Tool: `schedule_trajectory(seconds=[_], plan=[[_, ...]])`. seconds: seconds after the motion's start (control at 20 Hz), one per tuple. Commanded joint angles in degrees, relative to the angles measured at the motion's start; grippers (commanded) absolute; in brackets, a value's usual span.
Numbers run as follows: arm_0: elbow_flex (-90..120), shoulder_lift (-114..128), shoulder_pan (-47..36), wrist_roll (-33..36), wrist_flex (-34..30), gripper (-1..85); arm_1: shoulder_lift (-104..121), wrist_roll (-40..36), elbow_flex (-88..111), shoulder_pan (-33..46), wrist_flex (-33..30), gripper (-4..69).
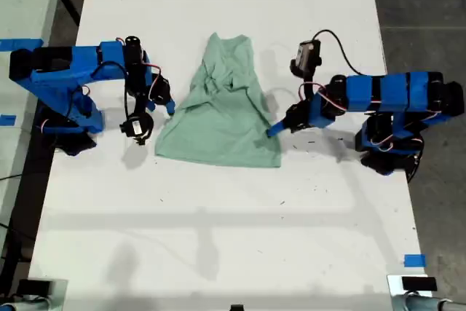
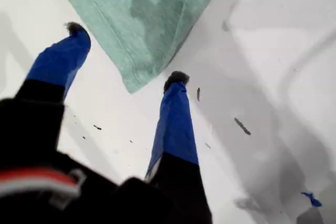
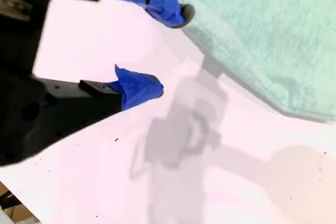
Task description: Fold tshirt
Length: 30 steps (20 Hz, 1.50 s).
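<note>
Blue-tipped jaws of my first gripper [image 2: 126, 53] are standing wide apart and gripping nothing, with one hemmed corner of the small, pale mint-green short-sleeved fabric tshirt [image 2: 147, 14] lying just ahead of them and partly between their tips. In the exterior view this gripper [image 1: 275, 129] is sitting low beside that same bottom corner of the tshirt [image 1: 226, 114], which is lying on the plain white table [image 1: 218, 216] between the two arms, its upper part bunched and wrinkled. My second gripper [image 3: 169, 48] is also gaping open and empty, its far jaw tip coming right up against the tshirt's [image 3: 262, 35] side edge while the near jaw is hanging over bare table; the exterior view is showing it [image 1: 166, 103] alongside the garment's opposite side. I am judging the cloth to be light, soft and limp, likely to sag and drag rather than hold a shape, so pinching the stitched hem at a corner is looking like the firmest hold, with one jaw sliding under the edge.
</note>
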Motion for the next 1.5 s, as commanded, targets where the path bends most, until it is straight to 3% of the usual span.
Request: schedule_trajectory(seconds=[0.0,0.25,0.3,0.4,0.55,0.65,0.9,1.0,1.1,1.3,1.45], plan=[[-0.44,3.08,1.32,-1.58,-1.05,16.2,-5.10,2.02,0.97,-1.32,-6.77,25.1],[-0.44,3.34,2.11,-1.85,-1.76,14.5,-12.83,4.04,5.10,0.62,-16.35,10.9],[-0.44,3.25,2.29,-2.02,-1.85,14.3,-13.80,4.22,5.54,1.23,-17.23,4.7],[-0.44,3.34,2.37,-2.29,-1.67,13.9,-14.33,3.96,5.19,1.49,-17.31,-1.1],[-0.44,3.96,2.55,-2.46,-1.58,13.1,-14.41,3.87,5.10,1.23,-17.23,-1.7],[-0.44,3.96,2.64,-2.55,-1.58,12.8,-12.83,3.87,4.04,0.70,-13.10,-1.9],[-0.44,3.96,2.90,-2.81,-1.76,12.1,4.92,4.75,-5.19,-2.81,8.61,-2.0],[-0.44,3.96,2.99,-2.81,-2.02,12.0,7.12,5.27,-7.65,-4.04,10.55,-2.0],[-0.62,3.78,2.99,-2.81,-2.20,12.0,6.86,5.45,-8.09,-4.31,6.15,-2.0],[-0.88,3.78,2.81,-2.81,-2.20,11.9,6.24,9.05,-4.92,-2.55,-8.26,-2.0],[-0.88,3.34,2.99,-2.81,-2.64,11.9,4.13,12.57,0.70,-1.23,-26.63,-2.0]])
